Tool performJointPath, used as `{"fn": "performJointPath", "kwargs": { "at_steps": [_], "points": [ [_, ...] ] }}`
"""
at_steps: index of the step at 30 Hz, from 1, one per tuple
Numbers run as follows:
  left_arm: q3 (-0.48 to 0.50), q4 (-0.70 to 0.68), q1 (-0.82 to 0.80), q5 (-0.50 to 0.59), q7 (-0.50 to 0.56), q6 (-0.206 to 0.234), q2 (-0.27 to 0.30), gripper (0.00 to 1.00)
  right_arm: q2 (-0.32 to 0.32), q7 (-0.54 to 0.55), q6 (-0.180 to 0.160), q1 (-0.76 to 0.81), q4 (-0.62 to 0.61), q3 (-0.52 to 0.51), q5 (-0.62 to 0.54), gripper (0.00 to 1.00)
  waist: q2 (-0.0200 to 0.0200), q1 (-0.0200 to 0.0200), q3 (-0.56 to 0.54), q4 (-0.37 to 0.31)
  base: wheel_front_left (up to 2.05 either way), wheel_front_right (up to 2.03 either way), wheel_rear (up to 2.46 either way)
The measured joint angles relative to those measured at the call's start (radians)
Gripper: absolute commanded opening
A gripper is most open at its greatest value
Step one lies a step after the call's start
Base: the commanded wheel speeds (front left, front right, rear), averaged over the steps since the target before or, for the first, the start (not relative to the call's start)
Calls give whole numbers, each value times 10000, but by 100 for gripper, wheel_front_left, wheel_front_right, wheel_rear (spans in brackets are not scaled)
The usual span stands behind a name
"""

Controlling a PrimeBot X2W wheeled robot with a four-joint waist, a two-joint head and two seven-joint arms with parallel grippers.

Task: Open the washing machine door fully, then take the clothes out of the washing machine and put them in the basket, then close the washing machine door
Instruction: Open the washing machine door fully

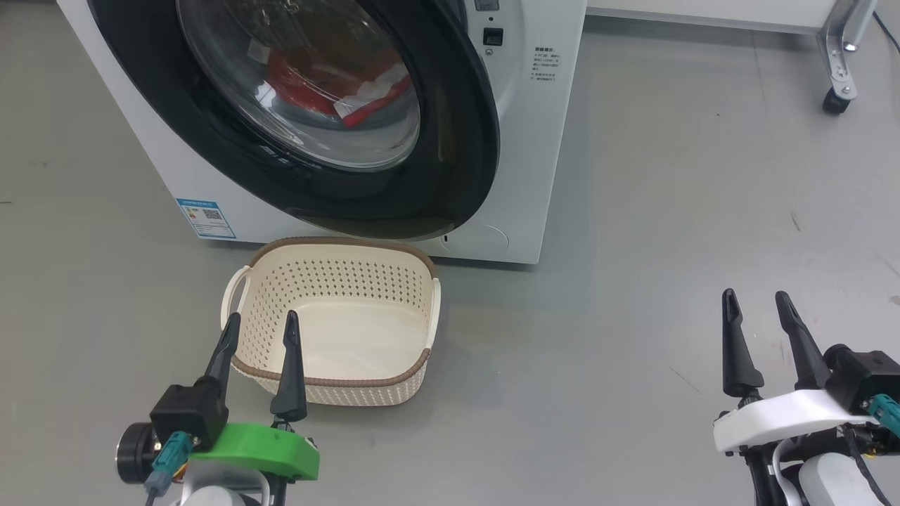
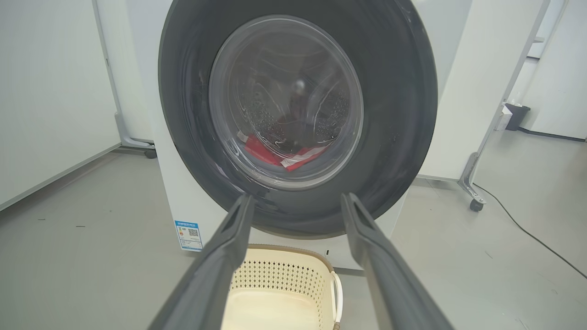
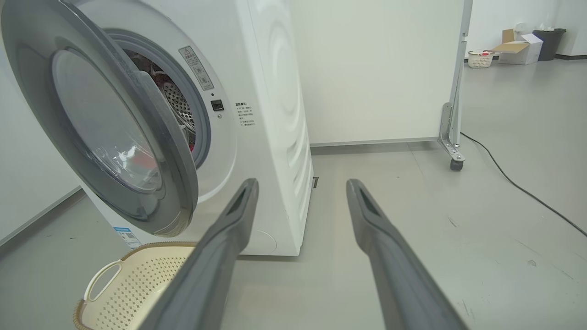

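Note:
The white washing machine [image 1: 541, 140] stands ahead with its black-rimmed washing machine door [image 1: 450, 176] partly ajar; in the right wrist view the door [image 3: 137, 151] swings out from the front panel. Red and white clothes [image 1: 330, 84] lie in the drum behind the glass, clothes [image 2: 275, 156] also visible in the left wrist view. The cream basket [image 1: 351, 379] sits on the floor just below the door, nothing inside. My left gripper [image 1: 261, 325] is open above the basket's near rim. My right gripper [image 1: 758, 302] is open over bare floor to the right, holding nothing.
A white panel on a wheeled metal leg [image 1: 840, 84] stands at the far right behind the machine. A black cable [image 3: 518, 183] runs along the floor there. Grey floor [image 1: 668, 246] spreads to the right of the machine.

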Motion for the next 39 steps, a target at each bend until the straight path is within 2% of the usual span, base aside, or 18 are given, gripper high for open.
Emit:
{"fn": "performJointPath", "kwargs": {
  "at_steps": [13,39],
  "points": [
    [-67,2,2,0,-2,-75,0,100,188,-23,-13,302,-288,-157,111,100,0,0,27,49,0,0,0],
    [-165,2,2,0,0,-79,0,100,117,-35,-10,411,-585,-368,100,100,0,0,172,159,0,0,0]
  ]
}}
